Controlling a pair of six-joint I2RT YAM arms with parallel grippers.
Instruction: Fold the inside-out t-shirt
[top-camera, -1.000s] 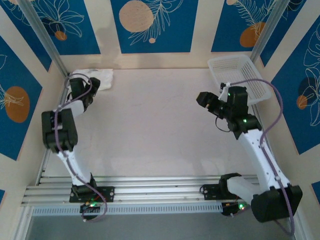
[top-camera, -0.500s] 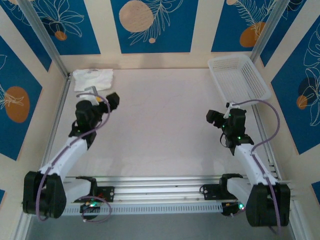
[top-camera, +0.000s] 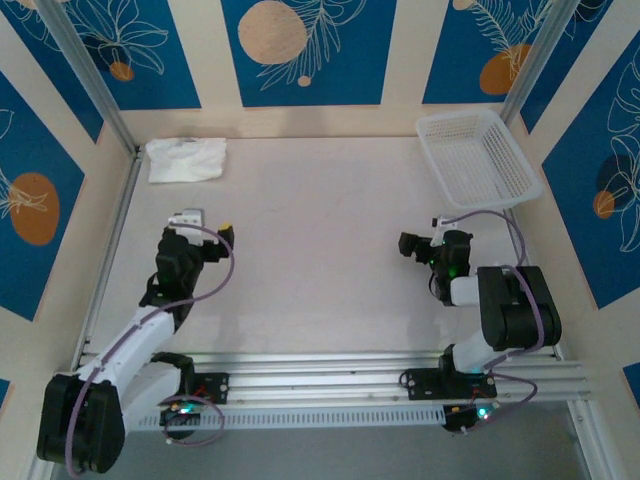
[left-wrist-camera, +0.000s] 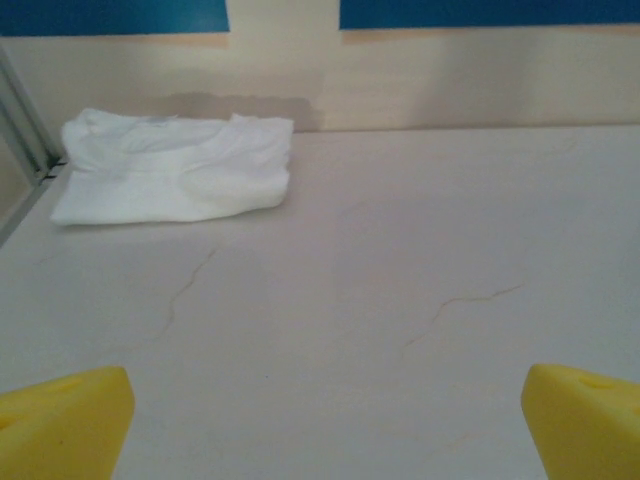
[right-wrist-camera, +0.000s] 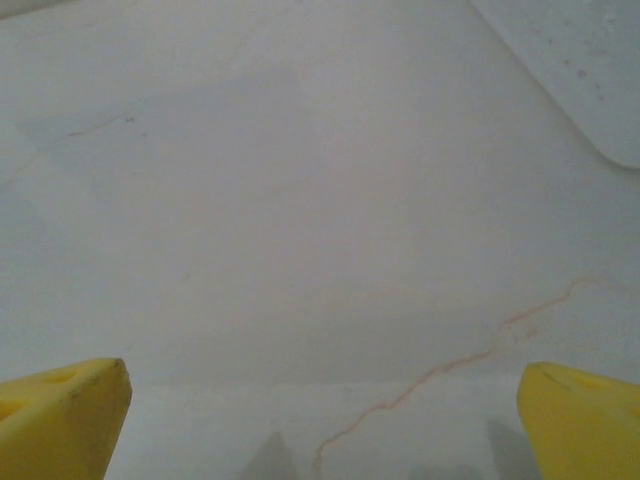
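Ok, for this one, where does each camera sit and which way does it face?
Top external: fixed above and behind the arms, looking down on the table; both arms show, bases at the bottom.
Left wrist: raised over the table, facing the far wall and the folded t-shirt at left; its yellow pads at the bottom corners, jaws open.
Right wrist: low, tilted down at the table, basket corner upper right; its yellow pads at the bottom corners, jaws open.
Shared: top and left wrist both show the t-shirt.
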